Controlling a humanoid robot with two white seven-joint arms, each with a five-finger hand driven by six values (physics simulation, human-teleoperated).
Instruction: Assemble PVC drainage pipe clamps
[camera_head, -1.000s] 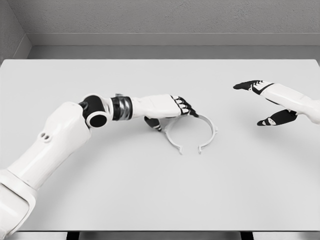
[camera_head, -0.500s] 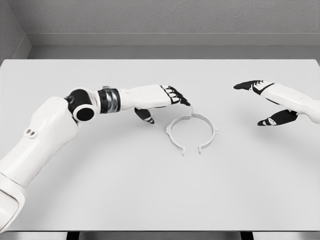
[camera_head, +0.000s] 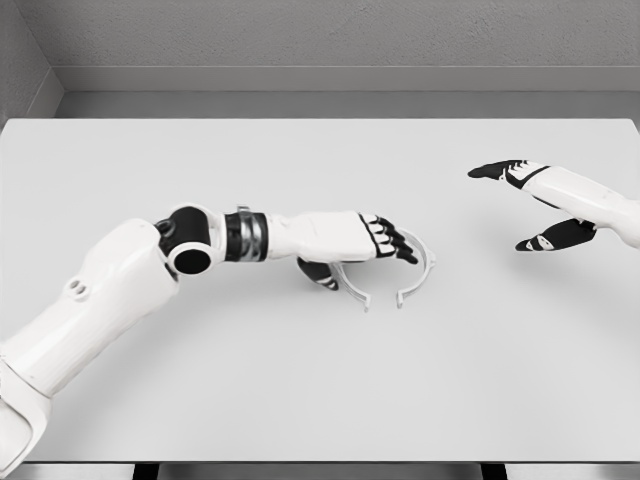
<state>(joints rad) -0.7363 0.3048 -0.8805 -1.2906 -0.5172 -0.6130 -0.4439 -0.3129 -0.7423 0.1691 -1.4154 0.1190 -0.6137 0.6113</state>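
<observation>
Head view, single frame.

Item 1: table (camera_head: 300, 380). A pale grey-white top is seen filling most of the frame, with its far edge running across the upper part below a grey wall.

Item 2: pipe clamp (camera_head: 418, 278). A thin white open ring is seen lying flat on the table, just right of the frame's centre. Its gap is turned toward the lower edge of the frame, with two short tabs at the ends of the gap. The upper left part of the ring is covered by the left hand; the right arc and both tabs are in plain sight.

Item 3: left hand (camera_head: 355, 243). The arm is seen entering from the lower left corner and reaching toward the centre. The hand is laid over the ring's upper left part, black fingertips extended to the right above the ring's interior, thumb tucked underneath near the ring's left arc. The fingers are held loosely together, slightly bent. Whether the ring is actually pinched cannot be told from this angle.

Item 4: right hand (camera_head: 535, 205). It is seen at the right of the frame, well apart from the ring, raised above the table. Fingers and thumb are spread wide; nothing is held.
</observation>
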